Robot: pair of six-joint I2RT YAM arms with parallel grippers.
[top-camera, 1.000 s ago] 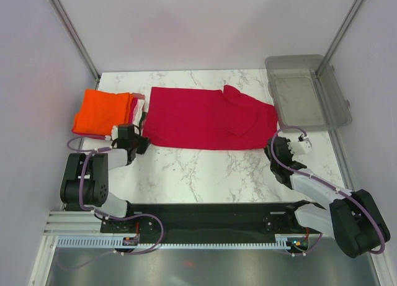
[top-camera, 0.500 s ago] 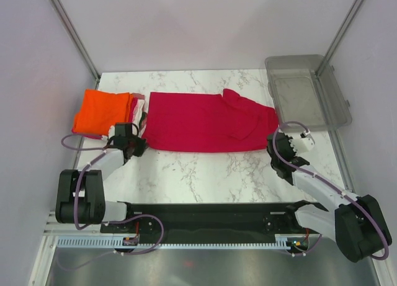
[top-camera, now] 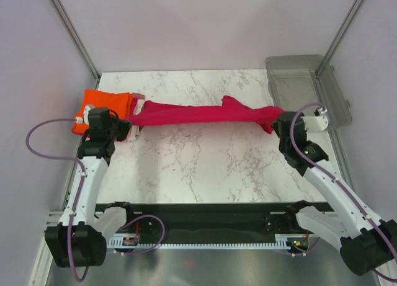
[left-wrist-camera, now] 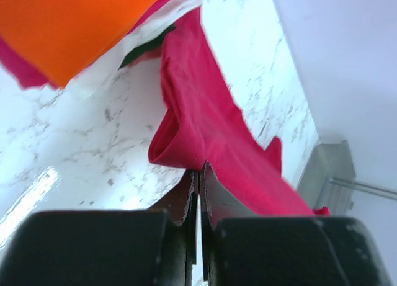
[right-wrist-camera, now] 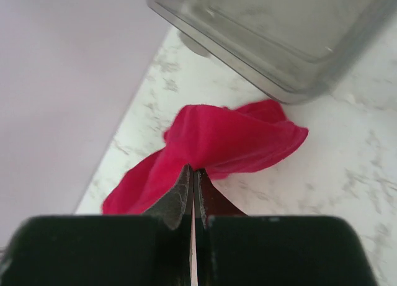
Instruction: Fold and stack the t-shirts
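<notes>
The crimson red t-shirt (top-camera: 198, 113) hangs stretched between both grippers above the marble table, drawn into a narrow band. My left gripper (top-camera: 127, 126) is shut on its left edge (left-wrist-camera: 186, 143). My right gripper (top-camera: 276, 121) is shut on its right edge (right-wrist-camera: 229, 140). The bright orange t-shirt (top-camera: 102, 103) lies folded at the far left on top of a stack; white, pink and dark edges of other folded shirts (left-wrist-camera: 146, 41) show under it.
The clear grey plastic bin (top-camera: 308, 90) stands at the back right, close to the right gripper; it also shows in the right wrist view (right-wrist-camera: 273, 31). The marble table (top-camera: 205, 162) lies under the lifted shirt. Enclosure walls stand on both sides.
Both grippers have taken the red shirt's near corners and lifted them up and toward the back. The shirt went from lying flat to a raised, stretched band. Both arms are extended further.
</notes>
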